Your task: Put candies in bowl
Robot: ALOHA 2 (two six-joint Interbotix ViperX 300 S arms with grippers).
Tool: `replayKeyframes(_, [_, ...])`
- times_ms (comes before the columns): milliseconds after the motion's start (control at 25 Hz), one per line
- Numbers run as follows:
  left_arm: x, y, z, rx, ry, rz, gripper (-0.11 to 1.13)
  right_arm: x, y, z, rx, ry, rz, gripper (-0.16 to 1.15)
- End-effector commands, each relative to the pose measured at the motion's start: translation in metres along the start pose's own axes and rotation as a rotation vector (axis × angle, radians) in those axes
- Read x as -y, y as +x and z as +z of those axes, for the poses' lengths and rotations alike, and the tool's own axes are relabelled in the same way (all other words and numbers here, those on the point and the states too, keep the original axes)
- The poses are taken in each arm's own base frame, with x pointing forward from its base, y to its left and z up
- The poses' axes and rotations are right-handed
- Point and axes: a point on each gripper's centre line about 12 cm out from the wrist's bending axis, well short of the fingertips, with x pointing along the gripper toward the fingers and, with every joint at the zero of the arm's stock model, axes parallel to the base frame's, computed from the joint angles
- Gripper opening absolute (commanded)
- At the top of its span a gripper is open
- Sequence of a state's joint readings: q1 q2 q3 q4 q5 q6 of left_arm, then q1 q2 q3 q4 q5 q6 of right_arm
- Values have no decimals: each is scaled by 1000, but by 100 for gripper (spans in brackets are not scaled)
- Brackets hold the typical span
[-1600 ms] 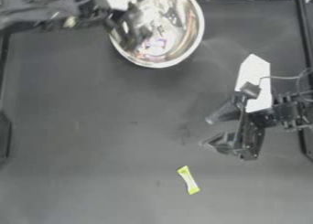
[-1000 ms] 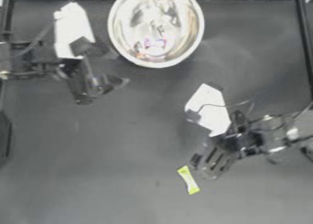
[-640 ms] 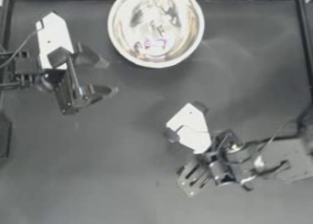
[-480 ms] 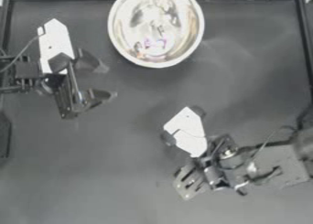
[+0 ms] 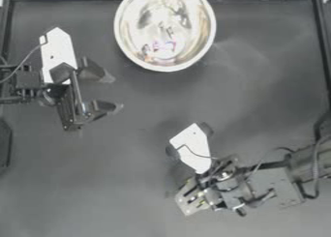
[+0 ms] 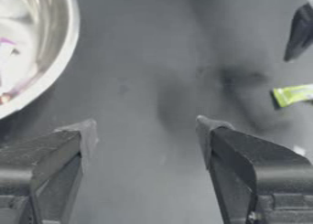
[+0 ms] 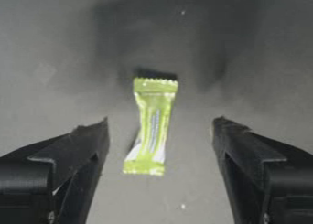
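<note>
From above I can't see the yellow-green candy [image 7: 151,127] at all; the right gripper [image 5: 194,199] and its wrist cover it, low on the table [image 5: 136,183] and right of the middle. My right wrist camera shows it plainly: it lies flat on the dark surface between the two jaws, lengthwise along the gripper's line, touching neither, with the jaws spread wide and a clear gap on each side of the wrapper. The left wrist camera catches one end of it far off, cut by the frame edge. The bowl [image 5: 165,28] sits at the top centre, well apart from that candy, its far rim cut off; inside I make out a pink-purple wrapper [image 5: 163,46] and some pale shapes lost in reflections, so I can't count them. Bare table lies open between bowl and right gripper. The left gripper [image 5: 97,91] hangs at the left side, below and left of the bowl, jaws wide and empty.
</note>
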State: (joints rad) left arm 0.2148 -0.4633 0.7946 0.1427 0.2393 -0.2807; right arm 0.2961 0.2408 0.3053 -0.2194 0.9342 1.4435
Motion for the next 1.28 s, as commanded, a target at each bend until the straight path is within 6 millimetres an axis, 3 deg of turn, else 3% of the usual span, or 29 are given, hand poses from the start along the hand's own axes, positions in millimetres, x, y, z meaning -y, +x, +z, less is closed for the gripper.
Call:
replayKeyframes(40, [2, -9, 8, 42, -3, -10, 97, -10, -7, 3, 10, 24, 34, 95])
replayKeyframes(800, [2, -7, 2, 57, 1, -20, 97, -17, 13, -3, -20, 69, -1, 84])
replayKeyframes(1280, [3, -7, 2, 55, 1, -21, 97, -15, 15, -5, -12, 77, -7, 59])
